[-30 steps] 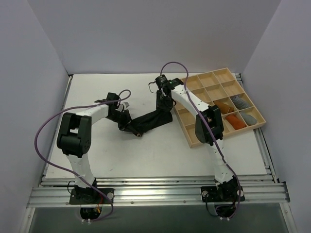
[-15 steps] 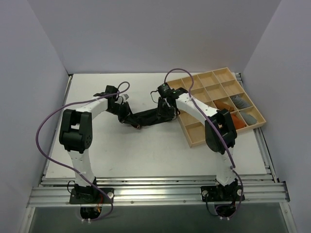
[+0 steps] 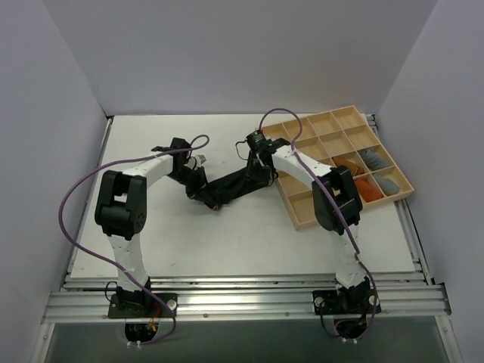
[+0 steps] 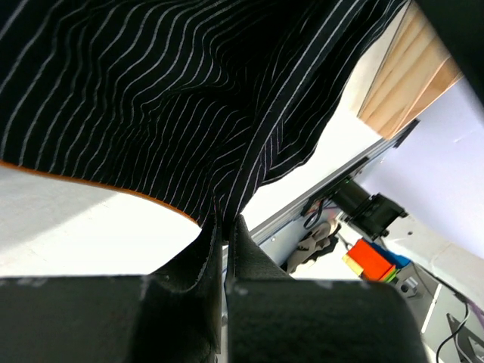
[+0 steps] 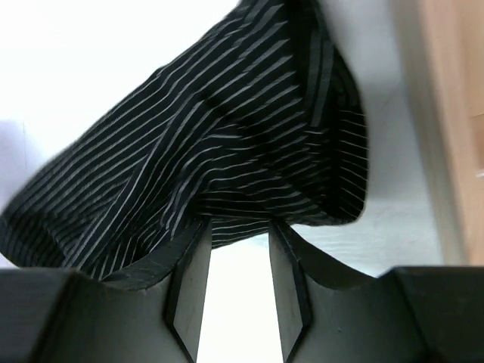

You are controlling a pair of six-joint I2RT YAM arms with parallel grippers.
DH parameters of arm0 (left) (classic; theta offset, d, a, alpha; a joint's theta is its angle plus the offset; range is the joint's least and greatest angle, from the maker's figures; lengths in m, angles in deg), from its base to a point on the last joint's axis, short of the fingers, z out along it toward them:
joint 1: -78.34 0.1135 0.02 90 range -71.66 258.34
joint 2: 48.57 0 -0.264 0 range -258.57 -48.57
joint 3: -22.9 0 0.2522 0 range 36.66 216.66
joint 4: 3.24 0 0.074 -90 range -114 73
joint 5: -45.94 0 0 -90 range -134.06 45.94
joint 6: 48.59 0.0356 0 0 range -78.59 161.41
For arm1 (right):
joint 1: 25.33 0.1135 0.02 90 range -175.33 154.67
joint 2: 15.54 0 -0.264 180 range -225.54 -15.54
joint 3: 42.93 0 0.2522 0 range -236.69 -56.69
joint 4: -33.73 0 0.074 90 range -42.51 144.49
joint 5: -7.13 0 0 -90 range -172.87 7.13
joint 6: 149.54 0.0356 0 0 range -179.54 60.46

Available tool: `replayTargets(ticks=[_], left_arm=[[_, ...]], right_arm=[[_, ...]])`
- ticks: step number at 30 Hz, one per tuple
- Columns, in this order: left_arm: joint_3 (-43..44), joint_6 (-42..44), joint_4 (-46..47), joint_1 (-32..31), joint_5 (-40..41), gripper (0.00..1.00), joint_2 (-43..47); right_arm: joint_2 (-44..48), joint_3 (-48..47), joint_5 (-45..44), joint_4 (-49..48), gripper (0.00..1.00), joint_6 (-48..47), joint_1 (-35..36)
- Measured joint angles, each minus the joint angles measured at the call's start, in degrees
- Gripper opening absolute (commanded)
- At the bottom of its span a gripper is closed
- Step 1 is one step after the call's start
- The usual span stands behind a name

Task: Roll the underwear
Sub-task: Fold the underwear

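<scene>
The underwear (image 3: 231, 185) is black with thin pale stripes and an orange edge. It lies in a band on the white table between my two grippers. My left gripper (image 3: 200, 190) is at its left end. In the left wrist view my left gripper (image 4: 225, 221) is shut on a fold of the underwear (image 4: 151, 98). My right gripper (image 3: 257, 171) is at the right end. In the right wrist view my right gripper (image 5: 236, 225) has its jaws apart, with the edge of the underwear (image 5: 227, 144) draped across the tips and bare table showing in the gap.
A wooden compartment tray (image 3: 333, 144) stands just right of the right gripper, with orange rolls (image 3: 361, 186) and grey rolls (image 3: 376, 169) in its right compartments. The tray's edge (image 5: 454, 113) is close in the right wrist view. White walls enclose the table.
Both grippers have shifted a little, the right one toward the near side, with the underwear still spanning between them. The underwear now sags slightly lower at its left end.
</scene>
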Motion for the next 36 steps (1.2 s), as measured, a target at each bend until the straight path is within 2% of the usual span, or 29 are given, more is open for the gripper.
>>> replayTargets(ticks=[4,8,14,17,21,26,30,31,34,36], left_arm=[[0.0,0.07,-1.03,-1.9,0.83,0.02,0.0],[0.0,-0.02,-1.05,-3.39,1.46,0.02,0.0],[-0.31,-0.81,-0.76,-6.12,1.84,0.02,0.04],[-1.73,-1.77,0.07,-7.89,2.73,0.02,0.24],[-4.83,-3.8,1.33,-10.49,2.89,0.02,1.97],[-7.32,-7.91,2.84,-15.04,3.15,0.02,6.51],[-7.82,-11.43,4.48,-17.99,3.13,0.02,10.47],[-7.82,-11.96,4.68,-18.21,3.06,0.02,11.26],[-7.87,-12.57,5.09,-17.73,3.08,0.02,12.17],[-8.7,-12.59,5.49,-17.0,3.17,0.02,12.17]], right_arm=[[0.39,-0.02,0.63,-0.59,0.4,0.5,-0.96],[5.35,4.33,1.4,-2.58,0.46,6.21,1.79],[8.7,6.16,1.66,-3.63,0.47,13.4,10.12],[9.57,8.46,1.6,-3.8,0.46,15.43,11.87],[13.81,15.02,1.42,-3.93,0.44,17.46,9.92],[24.09,24.15,1.33,-4.02,0.43,17.73,4.04],[32.04,27.91,1.27,-4.17,0.34,15.96,-0.37],[33.11,28.02,1.22,-4.37,0.28,15.5,-0.68],[33.77,28.24,1.2,-5.9,0.14,14.14,-0.57],[32.52,28.87,1.36,-7.34,0.1,13.46,-0.57]])
